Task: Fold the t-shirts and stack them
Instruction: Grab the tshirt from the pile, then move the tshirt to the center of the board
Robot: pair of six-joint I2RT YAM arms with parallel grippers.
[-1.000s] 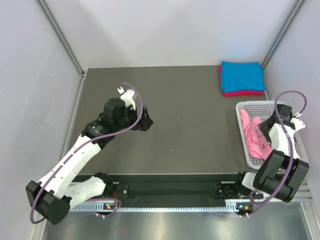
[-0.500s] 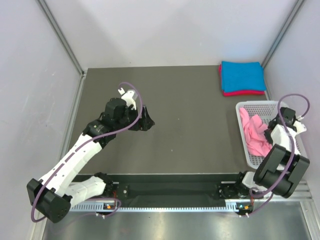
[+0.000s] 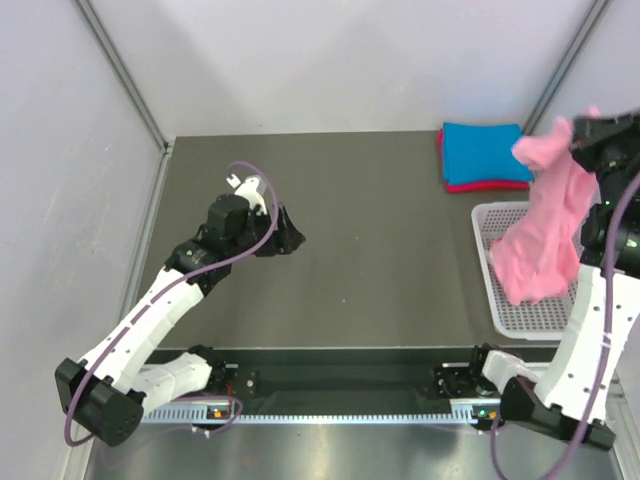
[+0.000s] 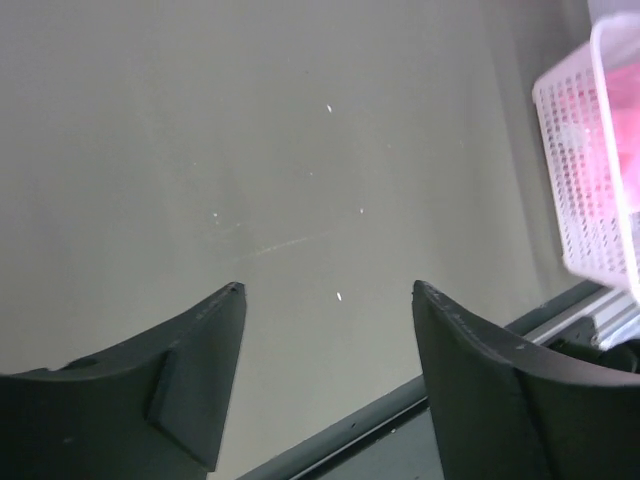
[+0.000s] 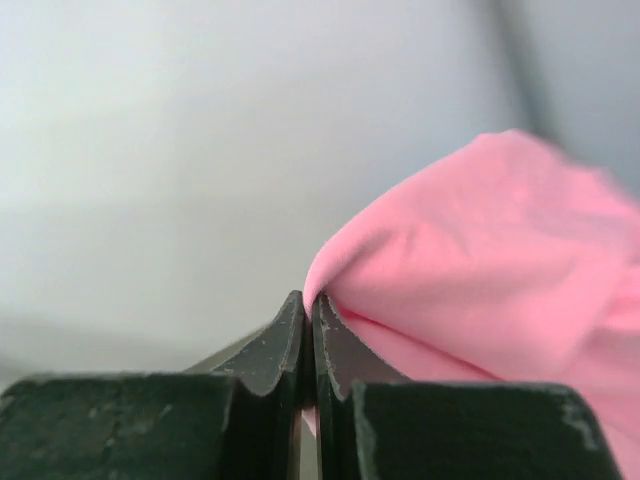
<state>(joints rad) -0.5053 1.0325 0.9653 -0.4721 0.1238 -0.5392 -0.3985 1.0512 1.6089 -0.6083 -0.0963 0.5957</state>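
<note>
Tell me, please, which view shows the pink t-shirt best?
The top external view: the whole pink t-shirt hangs from the right gripper above the white basket. The right wrist view shows only a pinched fold; the left wrist, only pink through mesh.

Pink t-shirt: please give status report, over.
Right gripper shut on pink t-shirt, held high. Shirt hangs crumpled over white basket. Left gripper open, above table. Nothing blocks table centre.
</note>
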